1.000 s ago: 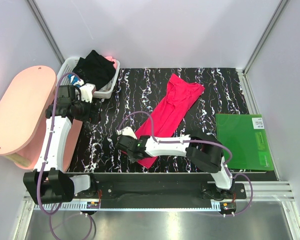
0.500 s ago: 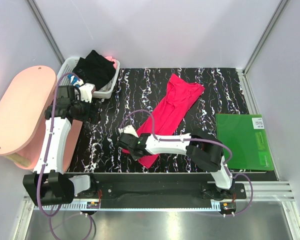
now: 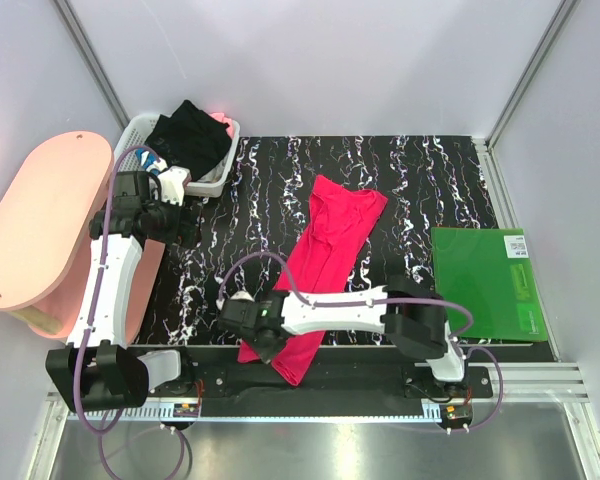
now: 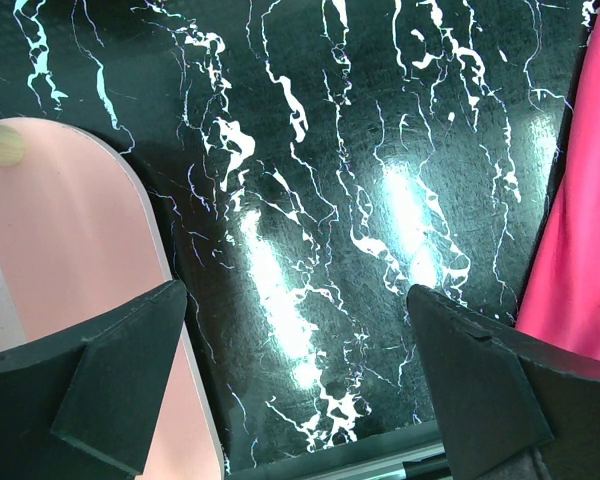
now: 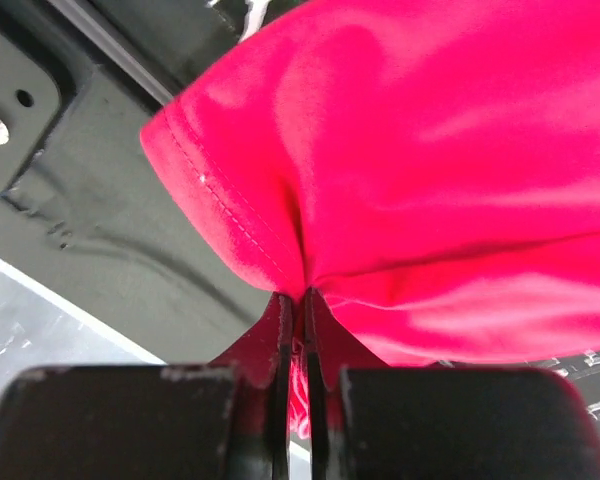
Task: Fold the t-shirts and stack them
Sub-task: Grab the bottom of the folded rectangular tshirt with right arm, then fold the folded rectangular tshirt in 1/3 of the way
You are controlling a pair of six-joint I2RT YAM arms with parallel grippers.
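My right gripper [image 5: 298, 300] is pinched nearly shut on a fold at the hem end of the red shirt [image 3: 332, 245]. In my wrist view the cloth bunches into the thin slit between my fingers. The shirt lies long and narrow, running diagonally over the middle of the table [image 3: 270, 190]. Its collar end points to the far side, and the end I hold hangs over the near edge. It is rumpled and twisted rather than spread flat.

My left gripper [image 4: 300, 375] hangs wide open over bare table at the left and holds nothing. The red cloth shows only at the right edge of its view.

The black shirt [image 3: 190, 140] is heaped in the basket [image 3: 226, 178] at the far left corner, untouched as far as I can judge. The green mat [image 3: 485, 285] on the right has nothing on it.

So I judge the task barely begun: no shirt is folded and no stack exists. Left to do, as I see it: flatten and fold the red shirt, bring out and fold the black one, then lay one on the other.
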